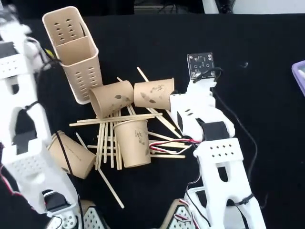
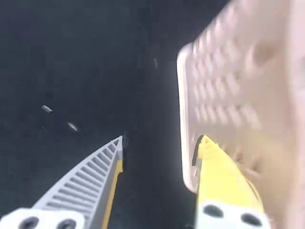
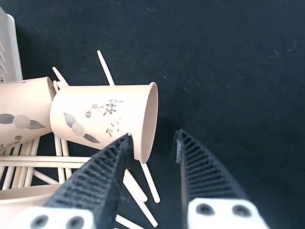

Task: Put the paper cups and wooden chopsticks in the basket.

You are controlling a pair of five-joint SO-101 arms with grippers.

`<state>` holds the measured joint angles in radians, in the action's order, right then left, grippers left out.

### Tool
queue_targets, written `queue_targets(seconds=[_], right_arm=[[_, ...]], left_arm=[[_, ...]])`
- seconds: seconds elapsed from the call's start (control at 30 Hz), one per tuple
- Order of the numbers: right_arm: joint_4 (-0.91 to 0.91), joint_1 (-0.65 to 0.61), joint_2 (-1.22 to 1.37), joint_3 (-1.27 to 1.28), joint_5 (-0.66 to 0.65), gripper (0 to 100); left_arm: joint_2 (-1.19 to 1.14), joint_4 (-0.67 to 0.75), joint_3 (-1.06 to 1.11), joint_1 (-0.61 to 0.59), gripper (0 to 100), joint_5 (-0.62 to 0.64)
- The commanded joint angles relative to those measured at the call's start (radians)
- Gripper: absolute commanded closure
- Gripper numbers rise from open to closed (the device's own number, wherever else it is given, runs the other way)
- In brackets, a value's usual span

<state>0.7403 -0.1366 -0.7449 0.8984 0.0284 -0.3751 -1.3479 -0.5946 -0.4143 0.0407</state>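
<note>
A beige perforated basket (image 1: 71,52) lies tilted at the back left. Several paper cups lie on their sides on the black table: two (image 1: 112,98) (image 1: 153,93) side by side, one (image 1: 133,142) below them, one (image 1: 71,155) near the left arm. Wooden chopsticks (image 1: 108,138) are scattered under and around them. My right gripper (image 3: 152,137) is open, its fingertips straddling the rim of the rightmost cup (image 3: 105,117) just above it. My left gripper (image 2: 161,139) is open beside the basket's wall (image 2: 238,95), with its yellow finger (image 2: 219,176) close to the wall.
The right arm (image 1: 205,124) stands right of the pile; the left arm (image 1: 19,95) runs along the left edge. A purple object (image 1: 300,74) shows at the far right. Bare black table lies at the back right.
</note>
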Motion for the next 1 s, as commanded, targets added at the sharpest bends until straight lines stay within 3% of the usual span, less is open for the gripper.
queue_targets(seconds=[0.0,0.17,0.5,0.9,0.97], right_arm=[[0.006,-0.015,0.001,-0.012,0.003,85.3],[0.006,-0.015,0.001,-0.005,0.003,85.3],[0.006,-0.015,0.001,-0.004,0.003,85.3],[0.006,-0.015,0.001,-0.004,0.003,85.3],[0.006,-0.015,0.001,-0.004,0.003,85.3]], left_arm=[[0.14,-0.049,-0.194,-0.025,74,0.034],[0.158,-0.048,-0.3,0.012,74,0.149],[-0.026,0.13,-0.303,0.102,74,0.072],[-0.094,0.044,-0.303,0.131,75,0.066],[-0.095,0.044,-0.298,0.159,79,0.064]])
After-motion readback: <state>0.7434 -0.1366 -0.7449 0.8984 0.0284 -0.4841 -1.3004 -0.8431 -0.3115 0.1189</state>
